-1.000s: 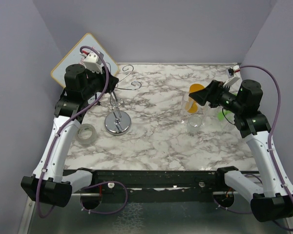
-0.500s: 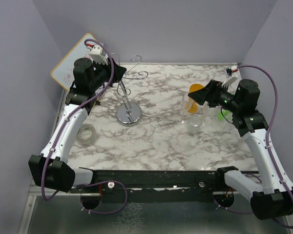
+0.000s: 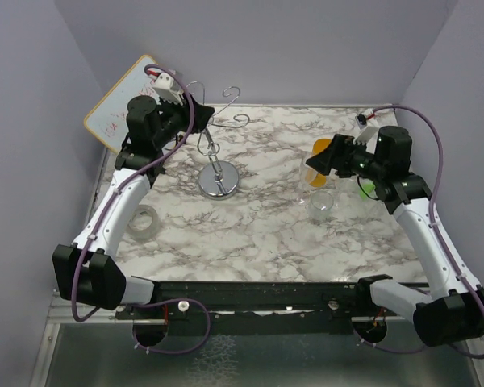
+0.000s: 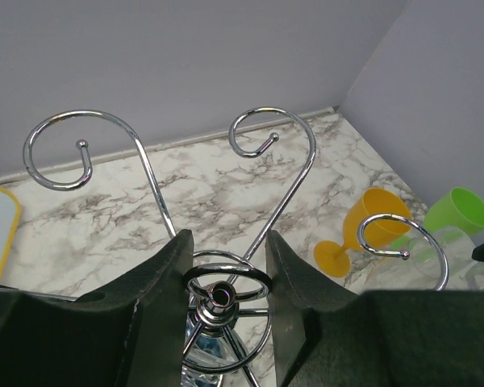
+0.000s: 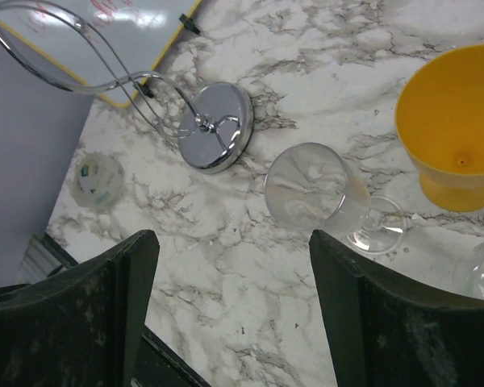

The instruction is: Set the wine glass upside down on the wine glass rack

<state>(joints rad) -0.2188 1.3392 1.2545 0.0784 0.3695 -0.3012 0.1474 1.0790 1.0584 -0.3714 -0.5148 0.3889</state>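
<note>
Marble tabletop (image 3: 258, 234) spreads beneath both arms. Left gripper (image 4: 226, 246) is clamped on the wine glass rack (image 3: 220, 181), its 2 fingers flanking the post's top ring. Right gripper (image 5: 234, 246) gapes wide above the clear wine glass (image 5: 308, 192), which stands upright beside an orange goblet (image 5: 456, 145).

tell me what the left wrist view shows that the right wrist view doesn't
Only the left wrist view: the green cup, and the left gripper closed on the top of the wine glass rack.

Only the right wrist view: the grey tape roll, and the right gripper, open above the marble table.

Both: the rack, the orange goblet, the clear wine glass standing upright beside it, and the table.
</note>
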